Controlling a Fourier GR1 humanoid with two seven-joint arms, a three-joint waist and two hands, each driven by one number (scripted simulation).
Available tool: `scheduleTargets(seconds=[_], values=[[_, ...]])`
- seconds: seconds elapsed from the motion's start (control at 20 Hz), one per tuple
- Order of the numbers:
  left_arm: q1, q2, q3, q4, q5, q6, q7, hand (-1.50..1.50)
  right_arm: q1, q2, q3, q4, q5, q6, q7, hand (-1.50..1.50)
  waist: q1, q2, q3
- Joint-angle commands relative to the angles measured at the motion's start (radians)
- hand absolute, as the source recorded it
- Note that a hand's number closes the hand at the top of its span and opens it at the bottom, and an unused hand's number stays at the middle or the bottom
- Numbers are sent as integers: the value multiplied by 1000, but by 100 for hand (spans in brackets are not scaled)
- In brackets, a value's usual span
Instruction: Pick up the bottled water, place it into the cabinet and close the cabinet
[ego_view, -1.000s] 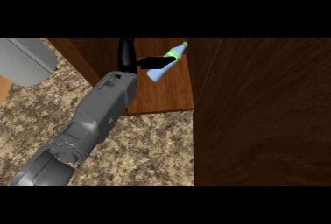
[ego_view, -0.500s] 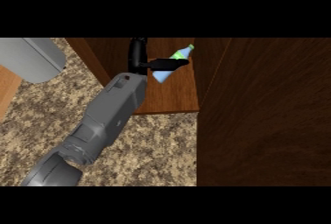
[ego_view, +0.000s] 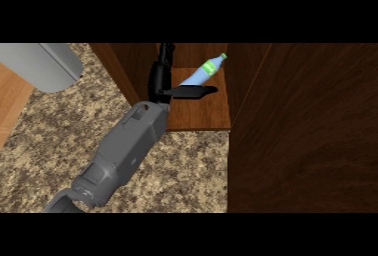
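The bottled water (ego_view: 204, 73), clear blue with a green label and cap, leans inside the open cabinet on its wooden shelf (ego_view: 201, 114), cap toward the back right. My left hand (ego_view: 164, 86) is just left of and below the bottle's base. Its fingers point straight into the cabinet, and its thumb (ego_view: 193, 91) sticks out to the right under the bottle. The hand looks open, with nothing curled round the bottle. The cabinet's dark wooden door (ego_view: 303, 130) stands open at the right. My right hand does not show.
A grey rounded object (ego_view: 40, 65) sits at the upper left on the speckled granite counter (ego_view: 59, 145). The cabinet's left wall (ego_view: 118, 70) runs close beside my forearm (ego_view: 122, 150). A strip of light wood (ego_view: 10, 107) shows at the far left.
My left hand's thumb was across the bottle before; now it lies below the base, and the bottle leans free on the shelf. The hand has drawn back a little.
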Motion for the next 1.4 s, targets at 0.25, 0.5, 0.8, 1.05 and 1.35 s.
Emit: scheduleTargets(seconds=[0.25,0.5,0.8,1.05,1.35], values=[[274,-2,-195,-376,94,-83,48,-150,41,6,40,-115,2,-27,56,-150,18,-6,0],[405,-1,-243,-558,54,-78,42,-150,34,13,71,-92,53,-27,32,-150,20,-3,0],[600,51,-325,-805,19,-100,70,-150,14,-47,-3,-105,22,-6,24,-150,29,-3,0],[699,146,-351,-980,26,-102,170,150,9,-99,73,-113,101,49,29,150,26,-4,0],[850,295,-318,-1177,42,-101,189,150,93,-216,108,-169,177,179,-18,150,28,-11,0]])
